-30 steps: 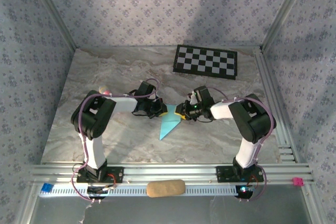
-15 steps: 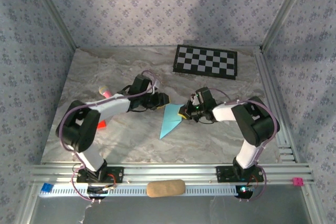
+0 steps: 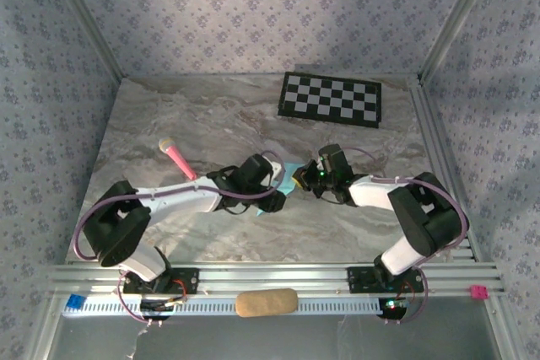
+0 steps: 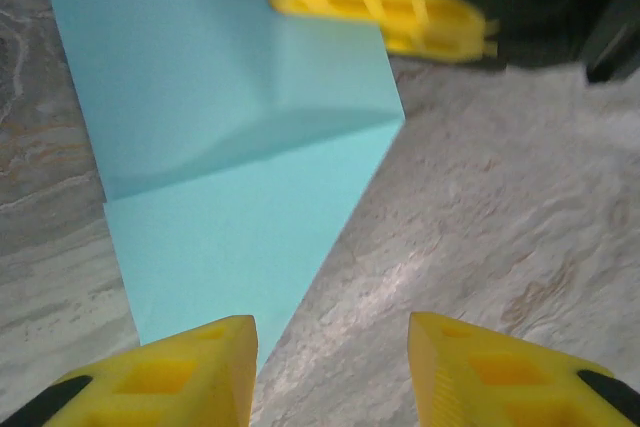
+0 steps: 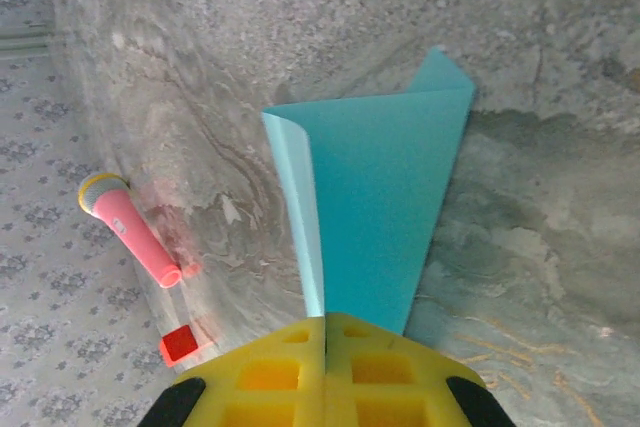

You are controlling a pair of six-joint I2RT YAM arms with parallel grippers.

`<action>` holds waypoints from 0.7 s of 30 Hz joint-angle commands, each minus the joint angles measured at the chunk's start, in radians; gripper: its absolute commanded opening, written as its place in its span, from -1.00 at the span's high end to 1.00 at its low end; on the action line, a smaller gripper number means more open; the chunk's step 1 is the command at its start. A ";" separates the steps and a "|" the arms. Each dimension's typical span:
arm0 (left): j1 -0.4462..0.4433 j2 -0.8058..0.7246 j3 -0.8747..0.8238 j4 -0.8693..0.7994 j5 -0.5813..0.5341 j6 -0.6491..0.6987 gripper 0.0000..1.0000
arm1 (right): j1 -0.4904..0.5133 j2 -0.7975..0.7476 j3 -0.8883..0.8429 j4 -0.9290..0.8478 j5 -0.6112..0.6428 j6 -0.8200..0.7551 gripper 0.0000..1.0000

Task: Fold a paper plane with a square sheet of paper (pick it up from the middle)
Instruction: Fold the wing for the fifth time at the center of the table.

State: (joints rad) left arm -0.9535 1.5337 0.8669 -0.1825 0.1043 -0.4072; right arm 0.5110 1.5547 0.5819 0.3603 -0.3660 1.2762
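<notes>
Clamping the sheet of paper (image 5: 380, 197), right gripper (image 5: 323, 325); left gripper (image 4: 325, 327) parted just above.

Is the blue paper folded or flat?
Folded. The blue paper has doubled layers meeting at a crease, and the shut right tool pinches one end.

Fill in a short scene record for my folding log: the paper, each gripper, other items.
paper: light blue sheet of paper, folded, partly raised off the marble table
right gripper: shut on the sheet's edge
left gripper: open, over the sheet's pointed end
other items: pink toy microphone, checkerboard
</notes>
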 commanded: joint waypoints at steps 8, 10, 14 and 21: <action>-0.134 0.104 0.066 -0.077 -0.360 0.133 0.08 | 0.007 -0.021 -0.011 -0.004 0.030 0.030 1.00; -0.147 0.118 0.075 -0.083 -0.404 0.130 0.08 | 0.007 -0.022 -0.010 -0.004 0.029 0.030 1.00; -0.160 0.137 0.081 -0.077 -0.442 0.128 0.10 | 0.009 -0.024 -0.010 -0.002 0.032 0.031 1.00; -0.165 0.159 0.075 -0.056 -0.469 0.137 0.24 | 0.010 -0.022 -0.008 0.000 0.033 0.034 1.00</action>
State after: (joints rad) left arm -1.1091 1.6650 0.9180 -0.2367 -0.3264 -0.2882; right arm 0.5133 1.5482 0.5812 0.3603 -0.3538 1.2949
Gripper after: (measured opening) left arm 0.392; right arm 0.051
